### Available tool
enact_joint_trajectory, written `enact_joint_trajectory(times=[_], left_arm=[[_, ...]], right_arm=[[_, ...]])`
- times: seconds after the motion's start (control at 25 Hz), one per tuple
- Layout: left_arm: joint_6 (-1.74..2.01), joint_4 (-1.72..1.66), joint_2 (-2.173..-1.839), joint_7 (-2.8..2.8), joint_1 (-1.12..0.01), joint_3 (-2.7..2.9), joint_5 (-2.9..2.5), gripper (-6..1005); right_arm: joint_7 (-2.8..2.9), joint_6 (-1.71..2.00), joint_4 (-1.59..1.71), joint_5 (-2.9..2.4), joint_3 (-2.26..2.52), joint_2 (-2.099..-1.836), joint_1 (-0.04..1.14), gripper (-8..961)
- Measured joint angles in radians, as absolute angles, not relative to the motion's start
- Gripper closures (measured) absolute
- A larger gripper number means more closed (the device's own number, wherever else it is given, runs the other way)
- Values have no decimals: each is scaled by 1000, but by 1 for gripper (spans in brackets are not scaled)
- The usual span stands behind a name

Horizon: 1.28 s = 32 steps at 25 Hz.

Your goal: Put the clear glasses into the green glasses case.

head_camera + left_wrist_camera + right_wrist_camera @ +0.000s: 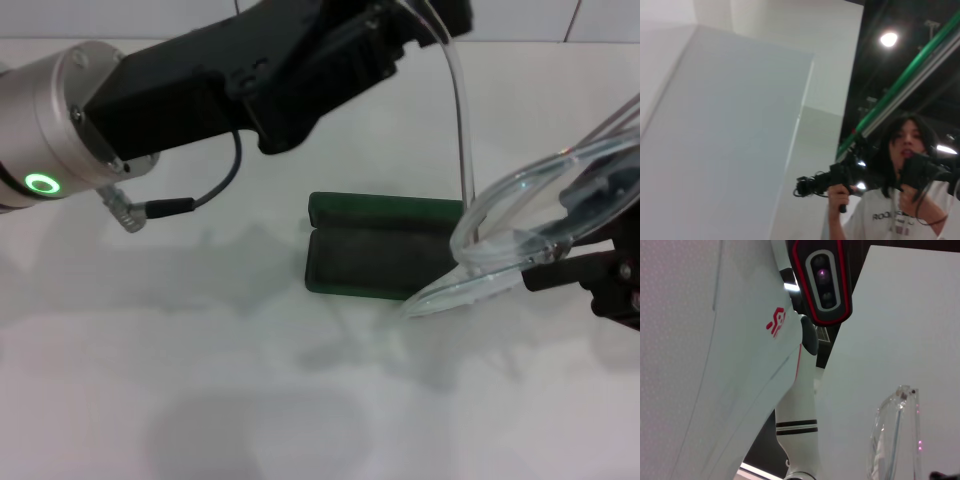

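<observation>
Clear, glossy plastic forms the clear glasses (540, 215), held up in the air at the right edge of the head view, with rounded lenses tilted and one thin curved temple arm rising toward the left gripper (425, 25) near the top. The right gripper (600, 275), black and angular, sits just beside and under the frame; it appears to grip the glasses, its fingers nearly closed on the frame, though they are mostly cut off. The left gripper is a blocky black unit on a brushed silver arm with a glowing green ring; its fingertips cannot be made out at the top edge of the view, so their state cannot be told. Below and to the left of the right gripper lies the green glasses case (385, 245), open and flat on the smooth white table (200, 380), dark green with rounded corners and a matte charcoal lining. No lettering on it can be read. The right wrist view shows the transparent frame (895, 440) close up.
</observation>
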<state>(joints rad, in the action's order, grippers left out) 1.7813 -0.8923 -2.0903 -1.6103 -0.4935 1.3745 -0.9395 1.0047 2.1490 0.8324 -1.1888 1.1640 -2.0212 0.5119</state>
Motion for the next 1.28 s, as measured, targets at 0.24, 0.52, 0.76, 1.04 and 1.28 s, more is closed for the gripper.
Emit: enact_joint_trajectory(times=[0.24, 0.52, 0.76, 1.04, 1.28], left_arm=[[1781, -947, -2091, -1614, -488, 1411, -938, 966], [1782, -987, -2091, -1614, -474, 1434, -937, 965], [1783, -999, -2091, -1612, -454, 1441, -936, 965], [1783, -1015, -2091, -1609, -435, 1446, -935, 965], [1770, -1002, -2091, -1592, -438, 1416, -939, 965]], right_arm=[[1005, 2149, 824, -1188, 1157, -2020, 511, 903], [1005, 2149, 816, -1184, 1157, -2019, 511, 903], [1005, 2148, 815, -1175, 1155, -2019, 509, 903], [1004, 2147, 814, -1173, 1154, -2019, 509, 903], [1004, 2148, 814, -1173, 1162, -2019, 510, 903]])
